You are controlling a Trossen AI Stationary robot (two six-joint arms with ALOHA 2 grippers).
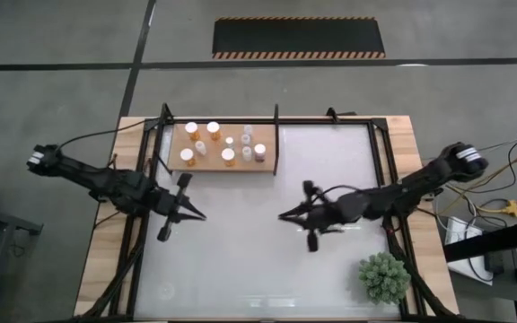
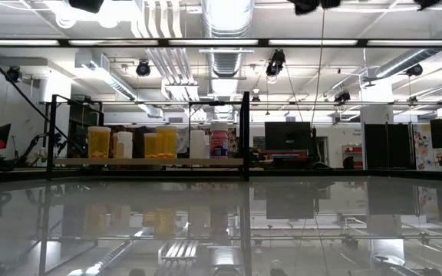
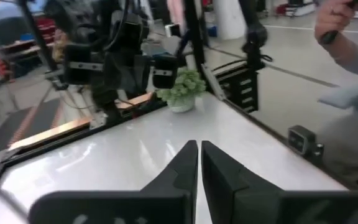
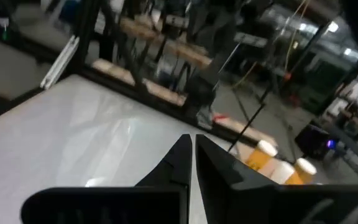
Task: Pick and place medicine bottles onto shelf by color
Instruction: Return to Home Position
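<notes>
Several medicine bottles (image 1: 220,144) with white caps stand upright on the pale wood shelf (image 1: 266,162) at the table's far edge: orange ones (image 2: 99,143) to the left, whitish ones (image 2: 198,144) in the middle, a purple one (image 2: 219,142) at the right. The right wrist view shows orange bottles (image 4: 261,157) beyond its fingers. My left gripper (image 1: 203,216) hangs shut over the table's middle left, holding nothing. My right gripper (image 1: 282,216) is shut over the middle right, facing it. Both are apart from the shelf.
A spiky green potted plant (image 1: 383,276) stands at the table's near right corner, also visible as the plant (image 3: 182,89) in the left wrist view. A black metal frame (image 1: 277,135) borders the shelf. A person's hand (image 3: 344,25) shows beyond the table. Glossy white tabletop (image 1: 240,260) lies between the grippers.
</notes>
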